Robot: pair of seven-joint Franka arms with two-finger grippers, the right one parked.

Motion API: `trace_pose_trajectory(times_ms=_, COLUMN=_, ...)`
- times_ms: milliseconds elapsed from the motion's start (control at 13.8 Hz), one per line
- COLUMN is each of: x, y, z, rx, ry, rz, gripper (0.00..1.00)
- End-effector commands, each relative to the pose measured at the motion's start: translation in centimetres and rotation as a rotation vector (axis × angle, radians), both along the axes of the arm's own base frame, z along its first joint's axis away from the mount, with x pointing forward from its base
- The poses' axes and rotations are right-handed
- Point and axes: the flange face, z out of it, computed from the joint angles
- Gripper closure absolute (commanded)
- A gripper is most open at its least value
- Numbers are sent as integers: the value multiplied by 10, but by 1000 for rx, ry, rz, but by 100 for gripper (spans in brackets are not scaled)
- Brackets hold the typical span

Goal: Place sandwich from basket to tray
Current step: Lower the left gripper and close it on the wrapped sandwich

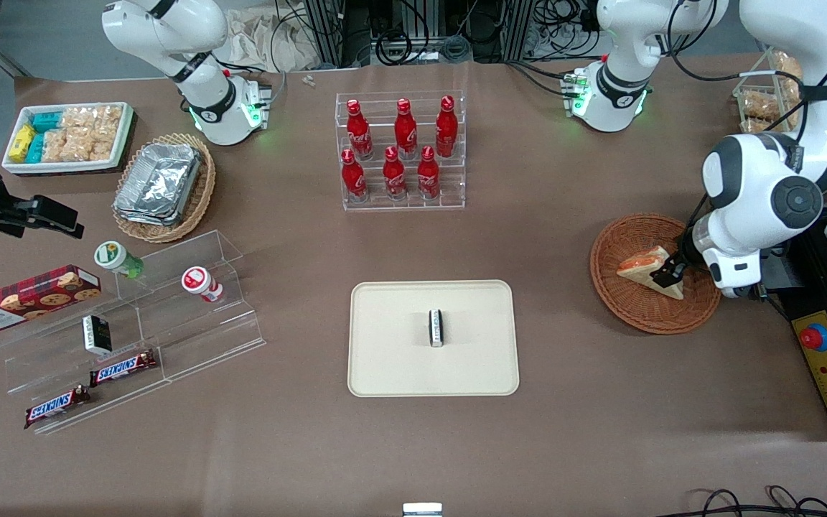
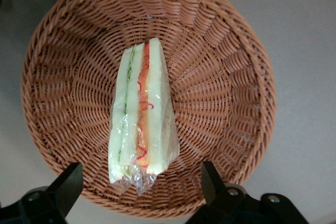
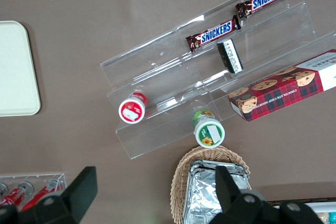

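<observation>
The gripper (image 1: 672,273) is hanging well above the basket (image 1: 629,305) and the sandwich (image 1: 647,269), toward the working arm's end of the table. Its fingers (image 2: 65,187) are standing wide apart, gripping nothing. From the wrist camera the sandwich (image 2: 142,119) is lying wrapped in clear film on the woven floor of the basket (image 2: 226,77), cut edge up, green and orange-red filling showing between the pale bread slices. One end of the wedge is lying below the gap between the two fingertips, and the rest is stretching away from them toward the middle of the basket. Neither finger is touching the wrap as far as can be seen; there is open wicker showing on either side between each finger and the sandwich.

The tray (image 1: 392,359) is lying well apart from the fingers, near the middle of the table, carrying only a small dark packet (image 1: 436,328) standing on edge. A clear rack of red bottles (image 1: 403,143) is standing farther from the front camera than the tray.
</observation>
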Motion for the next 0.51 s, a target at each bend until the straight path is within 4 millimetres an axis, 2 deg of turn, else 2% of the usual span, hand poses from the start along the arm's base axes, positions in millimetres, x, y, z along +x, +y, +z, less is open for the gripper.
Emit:
trace_pose_trajectory(times_ms=0, x=-11, y=-2, z=-14, rx=7, ry=-17, rz=47, gripper=0)
trace_pose_trajectory(times_ms=290, x=-6, y=-2, z=-50, rx=15, ry=-27, rz=69, gripper=0)
trace_pose_trajectory(times_ms=435, x=-5, y=-2, z=-62, rx=16, ry=-32, rz=68, gripper=0)
